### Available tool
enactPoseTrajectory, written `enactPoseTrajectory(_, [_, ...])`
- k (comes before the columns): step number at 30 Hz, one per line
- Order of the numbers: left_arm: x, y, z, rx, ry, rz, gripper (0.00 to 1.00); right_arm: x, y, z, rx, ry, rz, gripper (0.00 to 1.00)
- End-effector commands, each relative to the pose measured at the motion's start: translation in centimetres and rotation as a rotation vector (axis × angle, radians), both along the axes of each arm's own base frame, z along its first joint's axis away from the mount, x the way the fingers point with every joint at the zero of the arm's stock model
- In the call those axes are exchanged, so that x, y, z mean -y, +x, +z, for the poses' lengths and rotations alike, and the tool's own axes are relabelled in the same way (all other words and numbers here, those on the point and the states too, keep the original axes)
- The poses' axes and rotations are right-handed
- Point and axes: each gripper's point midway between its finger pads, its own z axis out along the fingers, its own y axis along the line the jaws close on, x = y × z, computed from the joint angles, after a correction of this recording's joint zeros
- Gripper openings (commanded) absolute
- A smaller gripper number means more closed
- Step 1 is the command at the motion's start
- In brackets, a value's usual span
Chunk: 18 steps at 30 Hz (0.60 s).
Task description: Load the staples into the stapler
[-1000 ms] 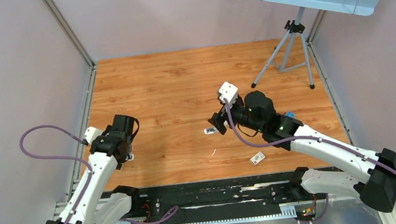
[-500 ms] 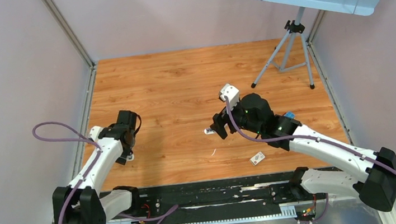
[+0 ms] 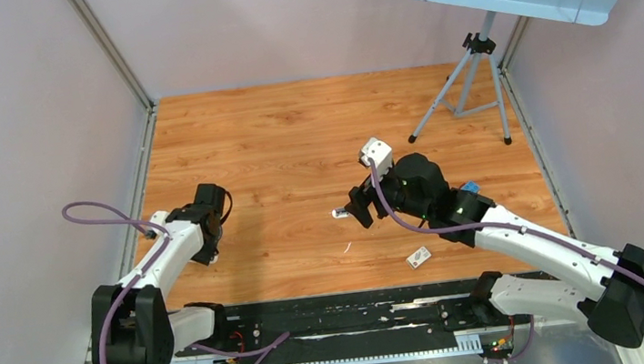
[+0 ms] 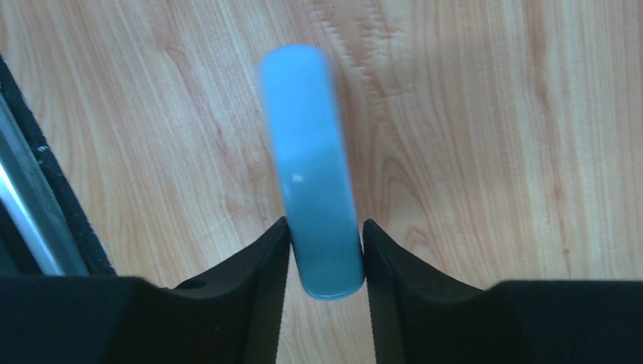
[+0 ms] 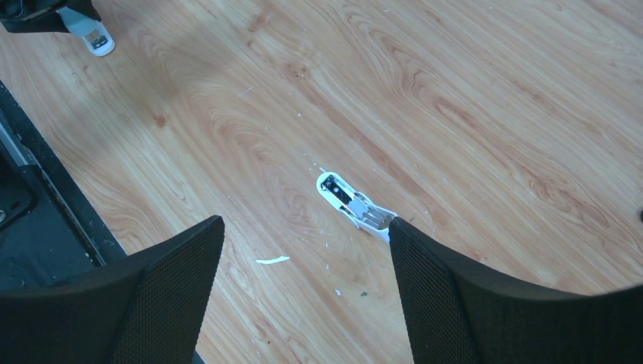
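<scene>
Nearer the arm bases than the stapler [image 5: 352, 203], and off to its right, a small white box [image 3: 418, 257] lies flat on the desk [image 3: 276, 132]. A thin white sliver [image 5: 271, 260] sits between that box and the stapler. The stapler itself lies about mid-desk, opened out with its metal channel facing up. Just to its right hangs the right end effector [image 5: 305, 227], fingers spread wide and holding nothing. Well to the stapler's left, the left end effector [image 4: 326, 227] is clamped on a pale blue rounded bar [image 4: 307, 136]. The staples I cannot pick out for sure: a bright silver bit [image 5: 371, 218] at the stapler's end nearest the right end effector may be them, or only part of the channel. Beyond the stapler, far right, stands a tripod [image 3: 464, 92].

The likeliest slip is the stapler skidding or spinning if one broad finger meets it before the other, since it looks light and the desk slick. A hard pinch could also snap it shut unloaded.

The stapler is slim, with a rounded white plastic shell and shiny metal inside. The desk is smooth wood-grain. The fingers are black with finely meshed pads. The bar is smooth and glossy.
</scene>
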Motion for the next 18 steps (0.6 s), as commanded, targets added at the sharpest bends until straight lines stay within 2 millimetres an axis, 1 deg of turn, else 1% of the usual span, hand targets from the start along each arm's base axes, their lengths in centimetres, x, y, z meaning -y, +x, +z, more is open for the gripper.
enactPoseTrajectory(1, [-0.5,0.1,0.1,0.013,0.018,0.022,0.34,0.4,-0.6,-0.4,-0.013,-0.007,-0.006,0.84])
enactPoseTrajectory(4, [-0.5,0.1,0.6,0.003,0.021,-0.003,0.18,0.8,-0.5,-0.2,-0.021,0.004,-0.035,0.87])
enactPoseTrajectory(7, [-0.3,0.5,1.7,-0.002,0.02,-0.055,0.0,1.0,-0.5,-0.2,-0.03,0.017,-0.058,0.92])
enactPoseTrajectory(11, [0.2,0.9,3.0,0.015,0.001,-0.124,0.0,1.6,-0.2,-0.4,-0.054,0.031,-0.116,0.96])
enactPoseTrajectory(14, [0.9,1.2,3.9,0.047,-0.023,-0.187,0.0,1.5,-0.6,-0.4,-0.086,0.054,-0.123,0.98])
enactPoseTrajectory(16, [1.6,1.6,4.3,0.076,-0.049,-0.247,0.0,1.0,-0.9,-0.5,-0.113,0.078,-0.11,0.96])
enactPoseTrajectory(18, [2.6,1.9,4.5,0.102,-0.088,-0.311,0.0,0.1,-1.4,-0.4,-0.143,0.108,-0.073,0.91])
